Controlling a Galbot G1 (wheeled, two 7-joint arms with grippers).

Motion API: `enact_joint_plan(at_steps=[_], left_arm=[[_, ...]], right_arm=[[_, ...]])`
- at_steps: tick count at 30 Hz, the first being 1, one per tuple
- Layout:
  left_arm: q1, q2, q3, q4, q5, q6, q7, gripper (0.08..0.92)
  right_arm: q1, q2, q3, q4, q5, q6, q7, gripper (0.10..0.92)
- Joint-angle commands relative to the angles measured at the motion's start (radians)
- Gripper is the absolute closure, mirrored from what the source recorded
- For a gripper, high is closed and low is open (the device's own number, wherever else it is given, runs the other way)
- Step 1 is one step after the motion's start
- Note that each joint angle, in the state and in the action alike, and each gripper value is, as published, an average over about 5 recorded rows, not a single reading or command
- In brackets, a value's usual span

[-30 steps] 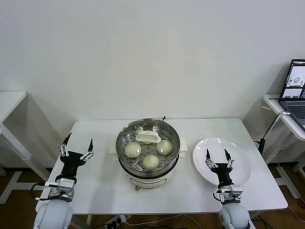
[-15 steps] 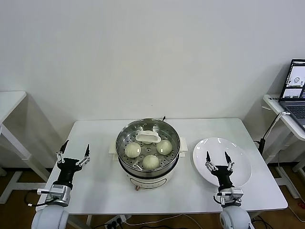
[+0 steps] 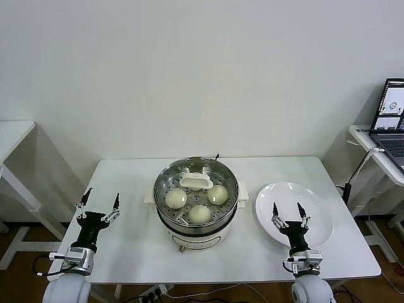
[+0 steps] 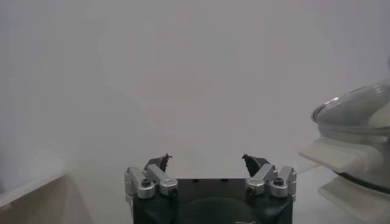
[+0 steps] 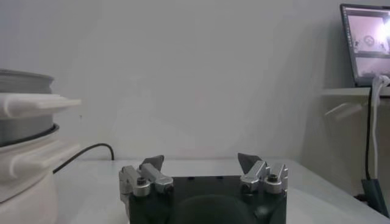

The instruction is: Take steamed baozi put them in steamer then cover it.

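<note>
1. Left gripper (image 3: 98, 202): at 8 o'clock of the table (image 3: 126, 246), near its front-left edge; claw spread wide, holding nothing.
2. Right gripper (image 3: 290, 211): at 4 o'clock, above the near part of the white plate (image 3: 319, 208); claw spread wide, empty.
3. Steamer (image 3: 197, 203): table centre. We count four steamed baozi (image 3: 200, 213) showing on its perforated tray, at 9, 6, 3 and, partly under the handle, 12 o'clock.
4. Cover (image 3: 196, 181): its white handle sits over the 12 o'clock part of the pot; the left wrist view shows a glass dome on the rim, so we judge it already seated.
5. Step in hand, as we judge it: both arms parked clear of the pot. Done well, the grippers stay low and apart and do not nudge the side handles.
6. Laptop (image 3: 392, 123): far right, 2 o'clock, on a side desk.
7. Writing: we read no brand or label anywhere.
</note>
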Motion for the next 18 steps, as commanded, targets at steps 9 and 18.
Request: enact_joint_plan(at_steps=[9, 18], left_arm=[[0.010, 0.005, -0.006, 0.000, 0.002, -0.031, 0.004, 0.177], [0.014, 0.003, 0.001, -0.001, 0.015, -0.041, 0.005, 0.177]], right_arm=[[0.000, 0.007, 0.013, 0.000, -0.004, 0.005, -0.006, 0.203], [-0.017, 0.017, 0.045, 0.006, -0.003, 0.024, -0.017, 0.203]])
